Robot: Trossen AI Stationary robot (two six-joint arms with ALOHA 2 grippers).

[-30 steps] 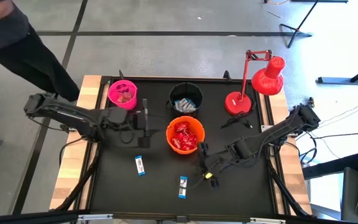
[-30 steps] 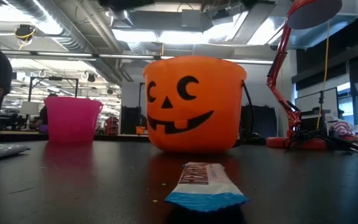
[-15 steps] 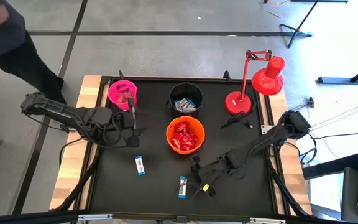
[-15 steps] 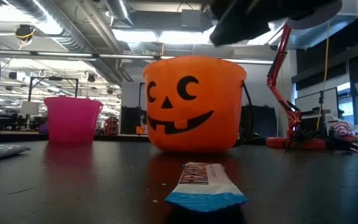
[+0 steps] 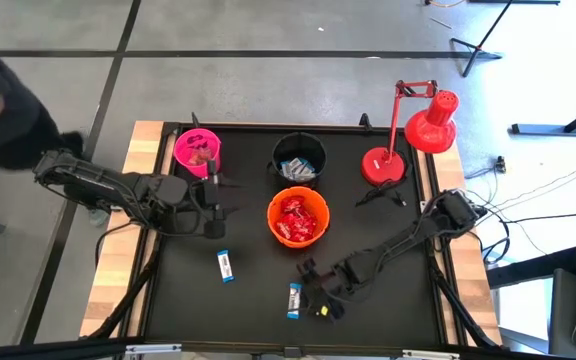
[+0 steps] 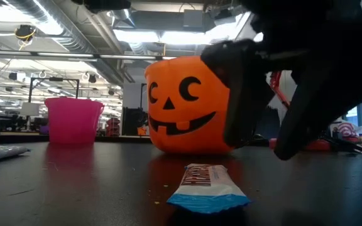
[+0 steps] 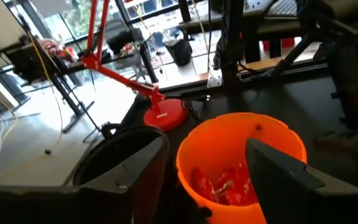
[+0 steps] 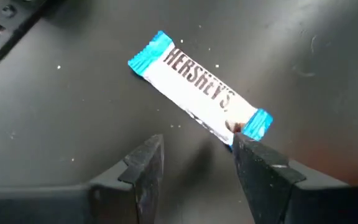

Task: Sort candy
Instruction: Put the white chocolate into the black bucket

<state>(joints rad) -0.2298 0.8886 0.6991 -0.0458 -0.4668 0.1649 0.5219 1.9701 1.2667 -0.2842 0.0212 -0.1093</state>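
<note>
Candy is the target: the right gripper (image 5: pixel 310 296), fingers spread and empty, hovers at lower centre of the high view just beside a blue-and-white bar (image 5: pixel 294 299), seemingly lining up to pinch it. Another bar (image 5: pixel 225 265) lies left. The left gripper (image 5: pixel 211 207), also spread, waits between the pink bucket (image 5: pixel 197 151) and orange bucket (image 5: pixel 298 216). The right arm blocks much of the low view.

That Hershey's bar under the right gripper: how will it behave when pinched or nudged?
The Hershey's bar lies flat on the black table, so it probably slides rather than rolls. Its crimped blue ends look floppy; the middle is likely stiffer. The wrapper seems glossy, maybe slippery. The right gripper is open just above it.
</note>
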